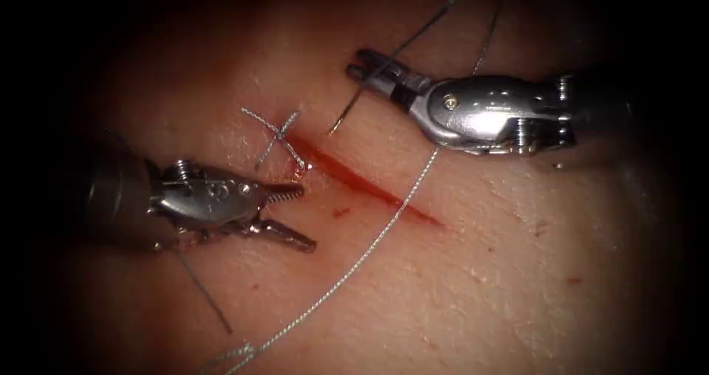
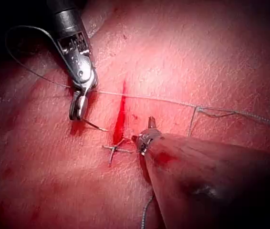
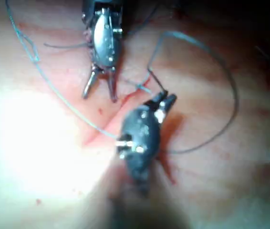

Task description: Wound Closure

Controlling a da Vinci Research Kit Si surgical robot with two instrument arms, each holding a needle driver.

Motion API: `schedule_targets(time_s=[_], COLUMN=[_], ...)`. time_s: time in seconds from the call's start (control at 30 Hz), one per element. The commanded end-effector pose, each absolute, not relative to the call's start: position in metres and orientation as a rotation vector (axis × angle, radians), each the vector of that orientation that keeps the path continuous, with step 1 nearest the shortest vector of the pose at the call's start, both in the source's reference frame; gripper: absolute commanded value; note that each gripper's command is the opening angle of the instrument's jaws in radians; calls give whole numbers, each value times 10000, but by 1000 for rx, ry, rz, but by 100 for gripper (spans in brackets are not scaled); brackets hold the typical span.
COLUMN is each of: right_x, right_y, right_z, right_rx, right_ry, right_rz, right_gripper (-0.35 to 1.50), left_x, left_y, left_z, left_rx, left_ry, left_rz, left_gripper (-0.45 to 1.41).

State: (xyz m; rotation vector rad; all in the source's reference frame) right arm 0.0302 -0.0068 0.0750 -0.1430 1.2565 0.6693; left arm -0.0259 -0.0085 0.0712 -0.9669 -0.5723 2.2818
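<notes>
— Holding the needle (image 1: 347,113), is it, the right tool (image 1: 367,66)?
— Yes. Its jaws are clamped on the needle near the blunt end; the long axis slants down from the jaws, the point just short of the tissue (image 1: 517,286), on the right of the cut (image 1: 369,187) and not in it.
— And the left tool (image 1: 295,212)?
— Jaws apart, gripping nothing, on the left of the cut, just below the finished knot (image 1: 277,135). The needle point lies up and across the cut from those open jaws; the right tool is plainly nearer.
— The thread (image 1: 384,224)?
— It runs from beneath the right tool, across the cut. The right wrist view shows a wide loop (image 3: 221,95) beyond the right tool's jaws; the endoscope view doesn't show that curve.
</notes>
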Motion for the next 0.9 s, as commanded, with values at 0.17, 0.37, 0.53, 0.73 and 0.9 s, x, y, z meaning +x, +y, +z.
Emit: schedule_targets(time_s=[0.17, 0.37, 0.53, 0.73, 0.9], right_x=[311, 321, 326, 332, 346], right_y=[-79, -86, -91, -101, -115], right_z=[762, 770, 776, 788, 801], right_rx=[-66, 41, 126, 307, 514], right_ry=[1272, 1277, 1283, 1292, 1284], right_rz=[728, 794, 849, 958, 1054], right_gripper=[-35, -35, -35, -35, -35], left_x=[-264, -260, -254, -238, -226], left_y=[-91, -91, -92, -98, -104], left_z=[717, 716, 714, 712, 715], left_rx=[-961, -964, -967, -969, -973], left_ry=[-577, -580, -587, -576, -570], left_rz=[2285, 2287, 2290, 2300, 2311], left_gripper=[34, 34, 34, 34, 34])
